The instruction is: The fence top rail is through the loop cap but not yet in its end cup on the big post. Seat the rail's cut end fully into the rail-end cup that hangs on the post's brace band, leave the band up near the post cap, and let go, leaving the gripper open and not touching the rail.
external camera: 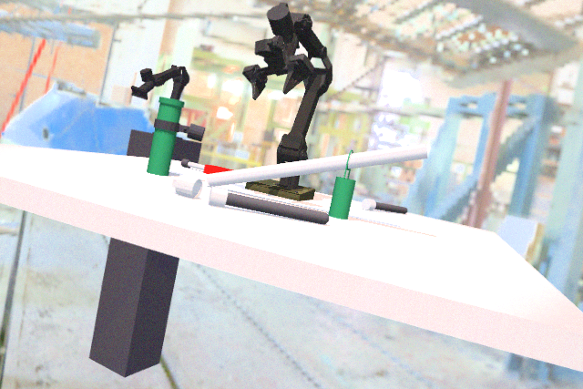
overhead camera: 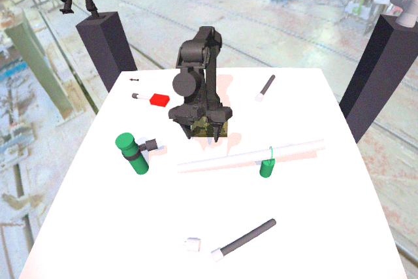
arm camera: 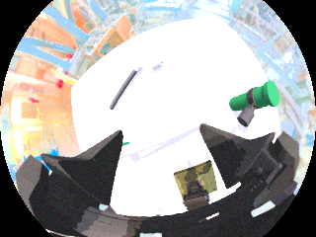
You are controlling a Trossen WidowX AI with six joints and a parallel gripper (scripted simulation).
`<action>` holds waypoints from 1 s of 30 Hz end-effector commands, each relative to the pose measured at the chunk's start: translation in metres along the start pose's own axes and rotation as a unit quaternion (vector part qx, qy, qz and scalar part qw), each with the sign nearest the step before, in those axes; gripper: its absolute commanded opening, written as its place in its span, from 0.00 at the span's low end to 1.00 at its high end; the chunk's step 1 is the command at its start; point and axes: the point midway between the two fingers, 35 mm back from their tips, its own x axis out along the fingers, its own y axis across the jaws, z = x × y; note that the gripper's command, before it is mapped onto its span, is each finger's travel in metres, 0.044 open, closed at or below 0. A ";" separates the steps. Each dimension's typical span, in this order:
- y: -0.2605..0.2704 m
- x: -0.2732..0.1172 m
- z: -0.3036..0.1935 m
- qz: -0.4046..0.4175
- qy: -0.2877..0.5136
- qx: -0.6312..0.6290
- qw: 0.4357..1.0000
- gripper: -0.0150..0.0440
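While the white top rail (overhead camera: 249, 156) passes through the thin green loop (overhead camera: 271, 153) of the small green post (overhead camera: 266, 168), its cut end (overhead camera: 180, 166) lies well apart from the dark rail-end cup (overhead camera: 152, 144), unseated. One rail is present; in the exterior view it slopes from a low end near the table (external camera: 282, 252) up to a raised far end beyond the loop. One large green post (overhead camera: 130, 153) stands at the table's left side, carrying one dark brace band (overhead camera: 130, 156) below its cap, with the cup projecting from the band toward the rail. The exterior view shows this band (external camera: 165, 125) high on the post, close under the cap.

One arm rises from an olive base plate (overhead camera: 209, 130). Its gripper (overhead camera: 202, 136) hangs high above the table near the base, fingers spread wide with nothing between them, well clear of the rail. The wrist view looks down past both dark fingers to the base plate and the large post.

Loose items elsewhere number five: two dark rods with white tips, one long (overhead camera: 244, 239) at the near edge and one short (overhead camera: 265, 87) at the far right; one short white cylinder (overhead camera: 192, 244) beside the long rod; one red block (overhead camera: 159, 99) on a white handle; one tiny dark piece (overhead camera: 134, 80) at the far left corner. Two dark pillars (overhead camera: 106, 46) flank the table.
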 end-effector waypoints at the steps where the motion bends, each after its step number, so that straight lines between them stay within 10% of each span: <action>1: -0.039 -0.007 -0.020 -0.073 -0.020 -0.131 0.989 1.00; 15: -0.060 -0.002 -0.014 -0.071 0.026 -0.275 0.959 1.00; 30: -0.148 -0.004 -0.002 0.028 0.073 -0.682 0.727 1.00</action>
